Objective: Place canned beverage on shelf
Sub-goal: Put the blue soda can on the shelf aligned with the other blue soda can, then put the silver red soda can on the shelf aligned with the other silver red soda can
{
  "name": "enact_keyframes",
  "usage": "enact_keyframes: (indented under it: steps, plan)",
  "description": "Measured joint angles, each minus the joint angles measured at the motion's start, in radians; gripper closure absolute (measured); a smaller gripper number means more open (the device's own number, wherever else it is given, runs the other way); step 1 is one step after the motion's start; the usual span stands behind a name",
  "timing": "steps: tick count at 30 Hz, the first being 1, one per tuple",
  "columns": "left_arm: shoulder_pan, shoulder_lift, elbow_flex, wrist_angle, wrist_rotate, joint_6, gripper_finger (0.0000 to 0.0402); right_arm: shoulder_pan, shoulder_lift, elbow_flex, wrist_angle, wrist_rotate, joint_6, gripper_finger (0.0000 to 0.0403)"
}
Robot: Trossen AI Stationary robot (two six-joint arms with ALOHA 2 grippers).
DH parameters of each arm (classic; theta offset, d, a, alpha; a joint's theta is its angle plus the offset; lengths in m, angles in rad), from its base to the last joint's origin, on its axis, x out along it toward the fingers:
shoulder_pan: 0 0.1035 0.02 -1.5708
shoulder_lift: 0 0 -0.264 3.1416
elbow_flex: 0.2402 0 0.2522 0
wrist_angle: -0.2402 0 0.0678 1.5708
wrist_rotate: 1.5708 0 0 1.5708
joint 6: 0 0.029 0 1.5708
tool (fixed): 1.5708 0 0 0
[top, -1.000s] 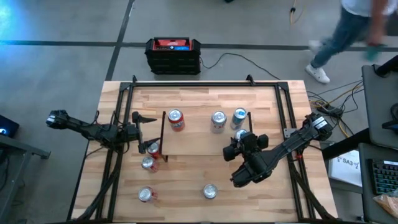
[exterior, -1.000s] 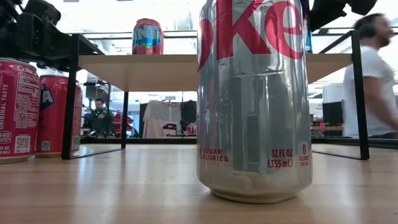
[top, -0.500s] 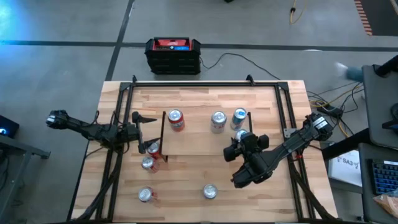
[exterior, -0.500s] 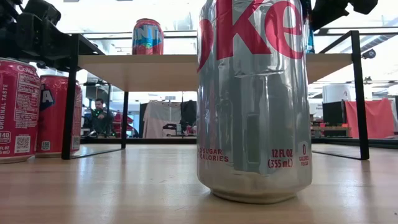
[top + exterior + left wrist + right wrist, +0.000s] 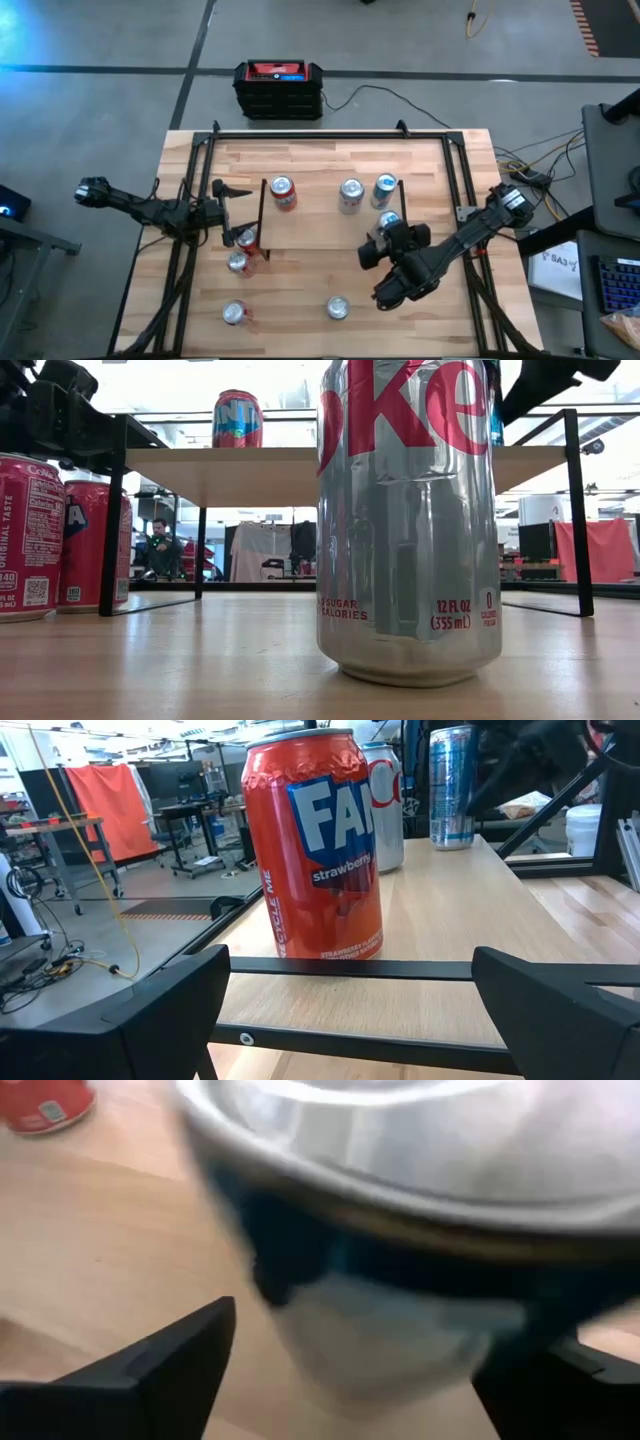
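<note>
1. Standing nearest on the table (image 5: 300, 285), a silver Diet Coke can (image 5: 338, 308) fills the middle of the low view and hides most of the shelf's right half; a red can (image 5: 235, 313) stands well to its left
2. Farther in, two more red cans (image 5: 238, 262) (image 5: 247, 238) stand close together by the shelf's near left leg, just beside the left gripper
3. The right gripper (image 5: 393, 240) is at the near right part of the shelf (image 5: 320, 225), its jaws spread wide with a blue-and-silver can (image 5: 389, 219) upright between them on the board; whether the fingers (image 5: 170, 1365) touch the can I cannot tell
4. The left gripper (image 5: 232, 213) waits at the shelf's left end, jaws wide and holding nothing, looking along the board
5. On the shelf's far part three cans stand in a row: a red Fanta can (image 5: 283, 190) at left, a silver can (image 5: 350, 191) in the middle and a blue can (image 5: 385, 186) just right of it, with the blue-and-silver can near that one
6. Beyond the table's far edge a black-and-red box (image 5: 279, 88) sits on the floor, with a cable running off to its right
7. Far off in the room, seen under the shelf in the low view, a person (image 5: 158, 547) sits
</note>
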Motion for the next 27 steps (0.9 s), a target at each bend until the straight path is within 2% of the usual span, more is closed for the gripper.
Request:
enact_keyframes:
  steps: [4, 13, 22, 27]
  plan:
    - [0.0, 0.0, 0.0, 0.0, 0.0, 0.0, 0.0002, 0.004, 0.0, 0.027, -0.019, -0.038, 0.001, 0.0023]
    - [0.0, 0.0, 0.0, 0.0, 0.0, 0.0, 0.0002, 0.004, -0.002, 0.083, -0.068, -0.214, 0.027, 0.0019]
    - [0.0, 0.0, 0.0, 0.0, 0.0, 0.0, 0.0002, 0.008, -0.004, 0.197, -0.057, -0.568, -0.092, 0.0019]
    - [0.0, 0.0, 0.0, 0.0, 0.0, 0.0, 0.0002, 0.069, -0.004, 0.197, -0.004, -0.691, -0.112, 0.0019]
